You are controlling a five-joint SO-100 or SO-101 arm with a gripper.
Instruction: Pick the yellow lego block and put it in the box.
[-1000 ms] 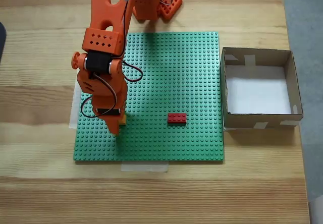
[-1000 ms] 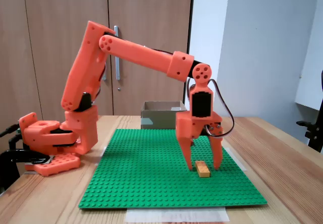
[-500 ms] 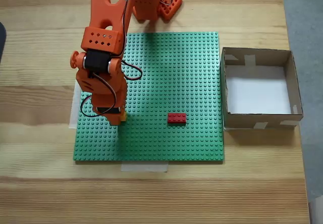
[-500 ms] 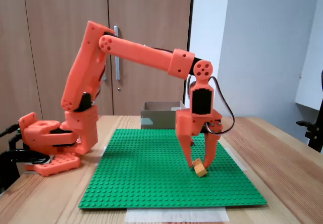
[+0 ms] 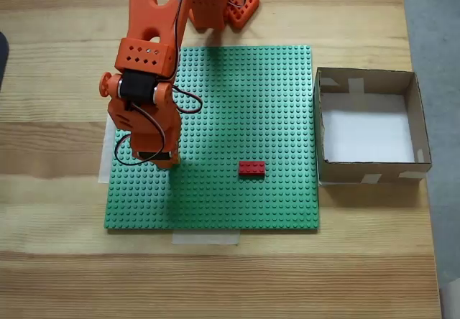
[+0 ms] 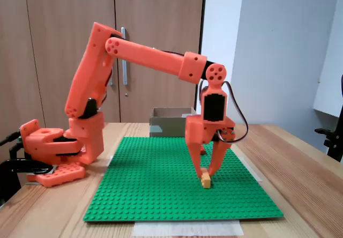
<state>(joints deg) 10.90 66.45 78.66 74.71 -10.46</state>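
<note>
Hand [image 6: 205,175] seemingly around studded yellow brick [image 6: 205,181]

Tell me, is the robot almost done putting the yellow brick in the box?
Not yet. The orange robot hand has pinched the small yellow studded brick, low over the green studded baseplate. Lifting and carrying remain; the brown cardboard box holds nothing.

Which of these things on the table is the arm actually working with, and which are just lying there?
Part of the job:
- yellow lego block, pinched between the fingertips of the gripper
- box, open cardboard, beside the baseplate

Just lying about:
- red brick
- green baseplate everything sits on
- tape strip at its edge
</note>
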